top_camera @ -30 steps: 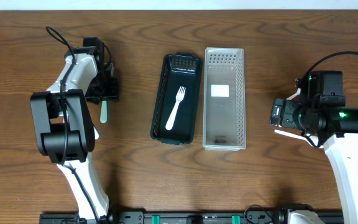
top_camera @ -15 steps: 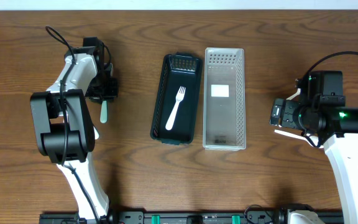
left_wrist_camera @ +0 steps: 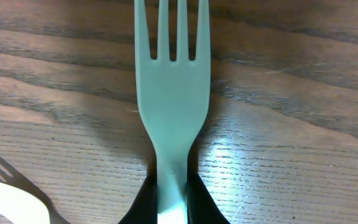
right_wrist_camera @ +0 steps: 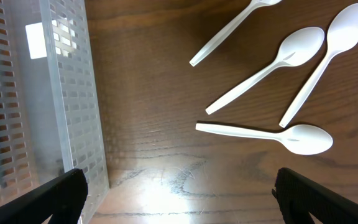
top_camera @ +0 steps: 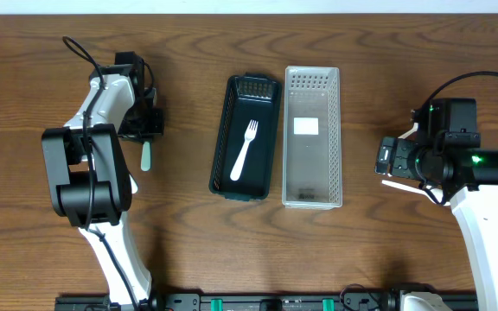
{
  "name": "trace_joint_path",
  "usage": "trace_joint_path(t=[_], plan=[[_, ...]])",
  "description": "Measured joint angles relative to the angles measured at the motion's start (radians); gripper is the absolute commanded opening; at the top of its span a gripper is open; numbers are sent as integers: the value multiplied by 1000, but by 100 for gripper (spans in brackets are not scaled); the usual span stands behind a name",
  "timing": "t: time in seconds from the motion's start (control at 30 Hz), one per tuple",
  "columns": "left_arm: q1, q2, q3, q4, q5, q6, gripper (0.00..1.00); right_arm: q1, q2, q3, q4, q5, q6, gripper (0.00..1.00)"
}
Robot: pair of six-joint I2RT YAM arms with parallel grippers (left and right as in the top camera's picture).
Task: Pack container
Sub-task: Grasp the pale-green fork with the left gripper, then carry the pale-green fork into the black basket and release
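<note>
Mint-green fork point(left_wrist_camera: 171, 93) lies on the wood table point(top_camera: 24, 216) far left, handle pinched by the left gripper point(left_wrist_camera: 171, 208). Middle: black container point(top_camera: 219, 147) (white fork point(top_camera: 245, 151) inside), clear basket point(top_camera: 340, 130) just beside it. The right gripper point(right_wrist_camera: 179, 199) hangs spread wide above white spoons point(right_wrist_camera: 272, 59).

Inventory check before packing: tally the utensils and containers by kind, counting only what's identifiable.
Forks: 2 (white fork, mint fork)
White spoons: 3
Containers: 2 (black tray, clear basket)
Total: 7
Cut-off utensils left out.
</note>
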Motion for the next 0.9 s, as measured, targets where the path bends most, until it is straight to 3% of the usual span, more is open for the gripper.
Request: trace_joint_path(t=[0.33,0.47,0.73,0.9], plan=[[-4,-8,11,-50,2,0,6,0,0,0,0,0,0,99],[-34,-96,33,-94,1,0,6,0,0,0,0,0,0,99],[-295,-429,99,-101,6,-61,6,0,0,0,17,0,0,99],[-469,-462,100,-100,18,-111,6,0,0,0,19,0,0,99]])
